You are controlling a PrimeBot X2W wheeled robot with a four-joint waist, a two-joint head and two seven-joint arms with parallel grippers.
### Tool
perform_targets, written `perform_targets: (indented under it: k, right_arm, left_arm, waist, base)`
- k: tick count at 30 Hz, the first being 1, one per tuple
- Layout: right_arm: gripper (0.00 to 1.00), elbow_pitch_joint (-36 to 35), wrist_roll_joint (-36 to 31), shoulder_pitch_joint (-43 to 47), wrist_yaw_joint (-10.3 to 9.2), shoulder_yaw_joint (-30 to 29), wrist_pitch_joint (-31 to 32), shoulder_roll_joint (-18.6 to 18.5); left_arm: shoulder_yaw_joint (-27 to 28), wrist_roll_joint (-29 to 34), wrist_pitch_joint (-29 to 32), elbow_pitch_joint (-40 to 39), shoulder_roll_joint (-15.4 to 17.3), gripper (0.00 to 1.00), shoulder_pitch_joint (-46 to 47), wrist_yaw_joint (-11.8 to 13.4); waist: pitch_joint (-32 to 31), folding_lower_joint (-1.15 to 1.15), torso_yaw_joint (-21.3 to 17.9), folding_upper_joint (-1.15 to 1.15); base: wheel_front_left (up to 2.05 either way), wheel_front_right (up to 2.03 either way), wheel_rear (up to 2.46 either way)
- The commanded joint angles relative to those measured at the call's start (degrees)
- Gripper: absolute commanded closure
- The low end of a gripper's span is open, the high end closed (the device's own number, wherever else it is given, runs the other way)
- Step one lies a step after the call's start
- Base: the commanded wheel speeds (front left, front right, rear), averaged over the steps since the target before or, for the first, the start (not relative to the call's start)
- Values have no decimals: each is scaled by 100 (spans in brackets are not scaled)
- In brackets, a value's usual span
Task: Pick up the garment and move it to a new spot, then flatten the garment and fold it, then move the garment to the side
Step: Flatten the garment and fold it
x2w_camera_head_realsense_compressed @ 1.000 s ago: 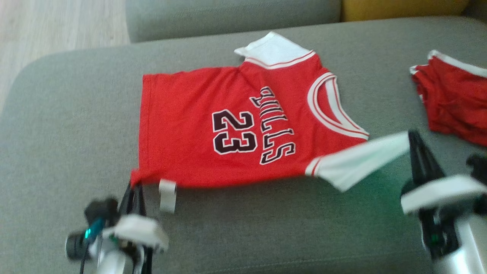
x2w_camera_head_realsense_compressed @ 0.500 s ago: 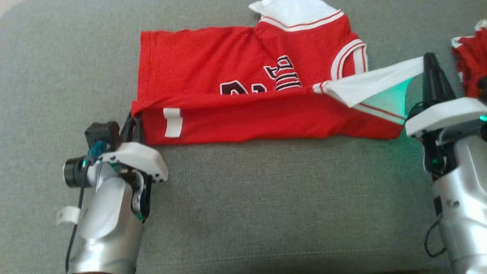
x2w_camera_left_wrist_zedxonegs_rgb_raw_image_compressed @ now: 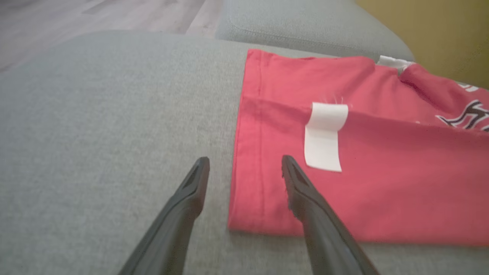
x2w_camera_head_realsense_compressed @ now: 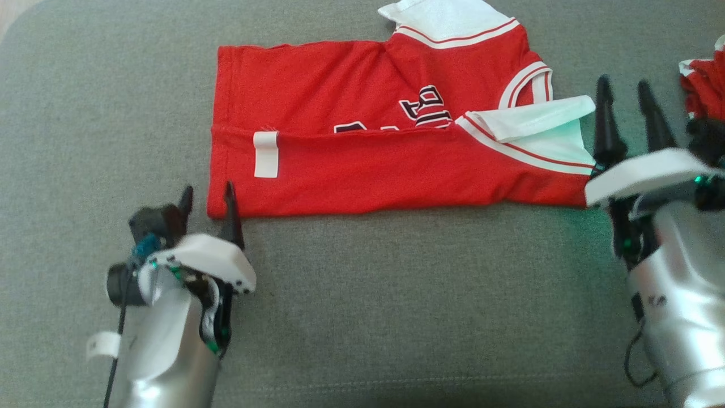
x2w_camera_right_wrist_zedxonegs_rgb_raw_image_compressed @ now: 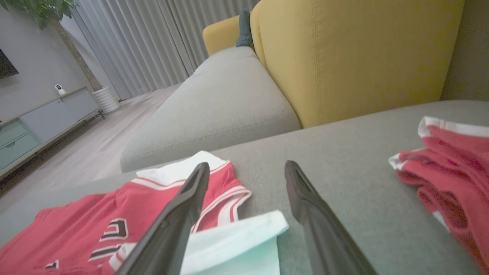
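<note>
Grey sofa cushion is overlaid by the red jersey, folded lengthwise. Jaws of the left gripper are spread astride its corner, those of the right gripper beside its white sleeve. A yellow backrest is shown in the right wrist view.

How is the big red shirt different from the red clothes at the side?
The shirt lies spread out and folded over once; the red clothes sit bunched up. The shirt shows black lettering; the red clothes show none. Both are red with white trim, on the grey sofa.
</note>
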State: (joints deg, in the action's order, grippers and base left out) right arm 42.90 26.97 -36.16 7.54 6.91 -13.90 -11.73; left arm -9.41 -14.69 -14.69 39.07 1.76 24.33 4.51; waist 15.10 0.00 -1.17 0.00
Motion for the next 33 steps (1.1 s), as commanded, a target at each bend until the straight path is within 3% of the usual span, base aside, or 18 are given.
perform_targets:
  k: [1, 15, 17, 18, 19, 20, 21, 22, 33]
  right_arm:
    - [0, -107, -23, 236, -5, 198, -80, -45]
    - [0, 406, -539, 594, -5, 666, 597, -81]
    - [0, 465, -588, 607, -5, 770, 805, -69]
    - [0, 494, -588, 621, -5, 824, 923, -63]
    - [5, 509, -578, 634, -5, 883, 1027, -65]
    - [44, 516, -552, 651, -5, 940, 1121, -70]
    - [95, 515, -537, 667, -5, 988, 1192, -86]
    - [100, 499, -520, 680, -5, 1016, 1218, -104]
    - [100, 337, 10, 1153, -5, 982, 1060, -114]
  left_arm:
    - [41, -120, -30, -155, 112, 0, -32, 27]
    - [-385, -513, -30, 784, 112, 3, 169, -19]
    - [-488, -592, -30, 1023, 112, 36, 208, -60]
    - [-533, -644, -30, 1097, 112, 59, 237, -84]
    - [-601, -633, -30, 1168, 112, 100, 268, -87]
    - [-661, -640, -30, 1232, 112, 100, 287, -100]
    - [-692, -686, -30, 1264, 112, 100, 294, -114]
    - [-738, -695, -30, 1295, 112, 100, 297, -113]
    - [-531, -707, -30, 1048, 112, 100, -372, 0]
  waist:
    - [-25, 0, 0, 0]
    - [137, 0, -44, 0]
    - [153, 0, -32, 0]
    - [156, 0, -23, 0]
    - [159, 0, -13, 0]
    - [158, 0, -2, 0]
    - [148, 0, 9, 0]
    - [133, 0, 16, 0]
    - [-575, 0, 70, 0]
  base:
    - [0, 0, 0]
    - [0, 0, 0]
    - [0, 0, 0]
    - [0, 0, 0]
    - [0, 0, 0]
    - [0, 0, 0]
    - [0, 0, 0]
    - [0, 0, 0]
    - [0, 0, 0]
